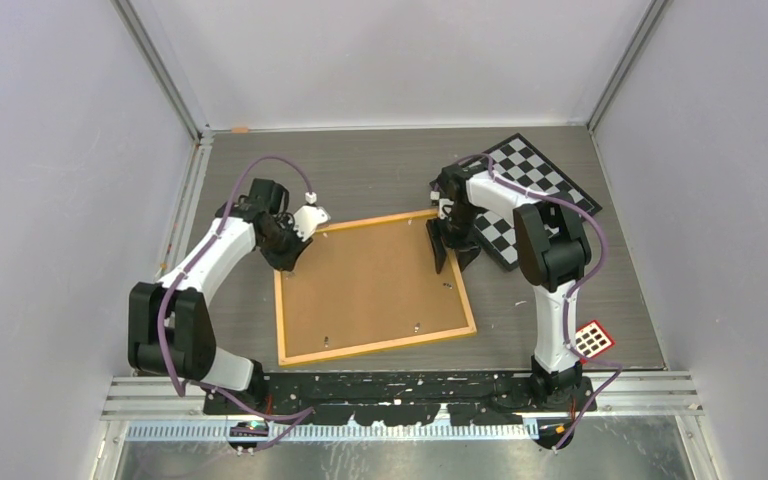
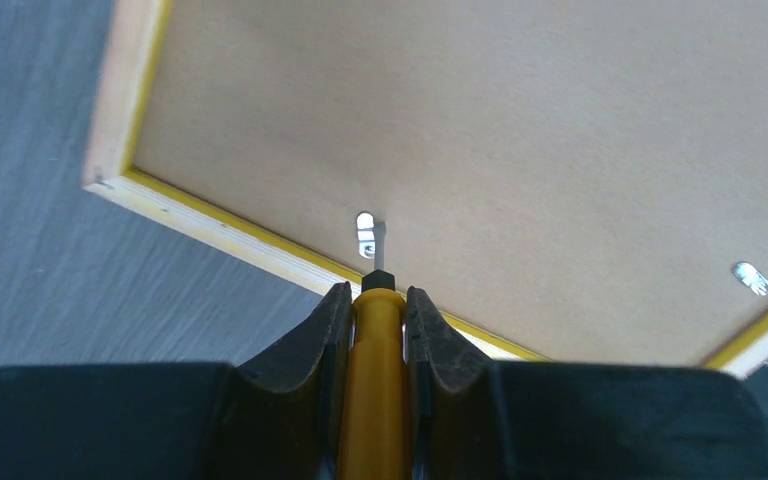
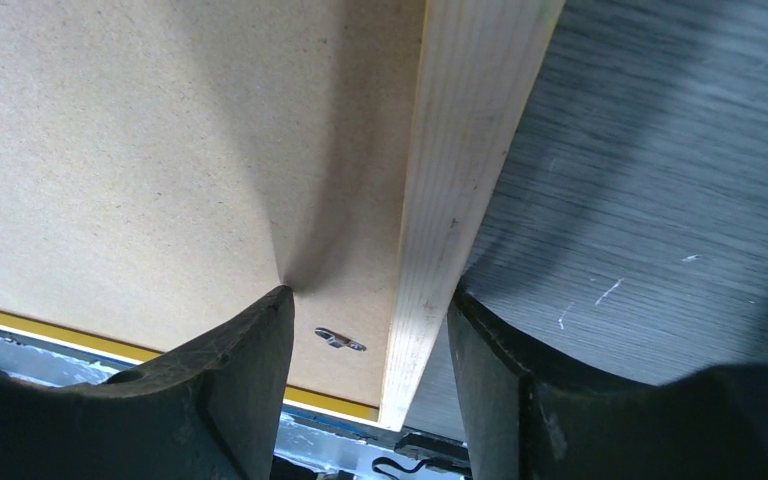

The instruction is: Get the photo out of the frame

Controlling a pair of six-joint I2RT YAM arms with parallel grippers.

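Note:
The frame (image 1: 381,346) lies face down on the table, its brown backing board (image 1: 370,280) up. The photo is hidden beneath it. My left gripper (image 1: 290,255) is at the frame's far-left corner, shut on a yellow screwdriver (image 2: 375,380). The screwdriver's tip touches a small metal clip (image 2: 366,235) just inside the yellow border (image 2: 220,235). My right gripper (image 1: 450,255) is open and straddles the frame's right rail (image 3: 460,180). One of its fingers (image 3: 240,370) is over the backing and the other stands outside over the table. A clip (image 3: 340,341) shows between them.
A black-and-white checkerboard (image 1: 530,190) lies at the back right, partly under the right arm. A small red-and-white card (image 1: 592,340) sits near the right arm's base. Grey walls close in the left, the back and the right. Another clip (image 2: 750,278) sits further along the frame's edge.

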